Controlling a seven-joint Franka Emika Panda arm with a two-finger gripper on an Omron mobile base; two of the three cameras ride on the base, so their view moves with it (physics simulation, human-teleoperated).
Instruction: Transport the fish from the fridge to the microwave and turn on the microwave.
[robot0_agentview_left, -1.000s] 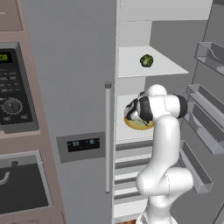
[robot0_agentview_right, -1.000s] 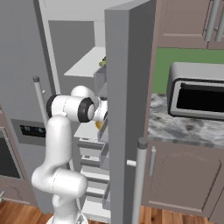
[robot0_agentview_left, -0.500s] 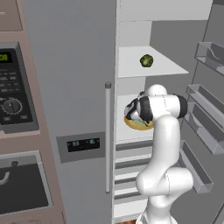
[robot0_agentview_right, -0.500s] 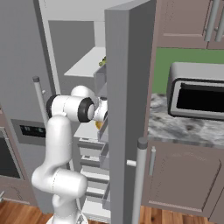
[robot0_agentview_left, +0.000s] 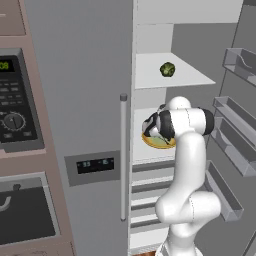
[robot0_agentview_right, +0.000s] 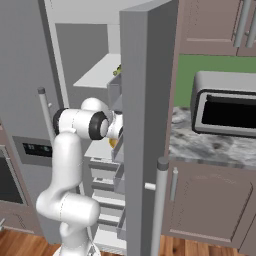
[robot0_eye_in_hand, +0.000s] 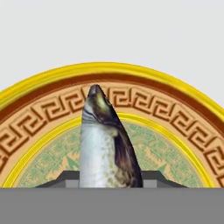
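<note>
Fish (robot0_eye_in_hand: 107, 144) silver-grey, dark-backed, seemingly between jaws

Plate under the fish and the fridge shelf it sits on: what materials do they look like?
Plate: probably glazed ceramic, going by its glossy yellow rim and printed key-pattern band. Fridge shelf: flat matte white with no reflections, likely plastic or painted; the render leaves that open. Fish: wet-looking silver skin with a dark back.

Both base views look forward and down from behind the arm, left and right, sharing the open fridge (robot0_agentview_left: 100, 90) shelves, while the hand view sits close over the plate (robot0_eye_in_hand: 175, 113).
</note>
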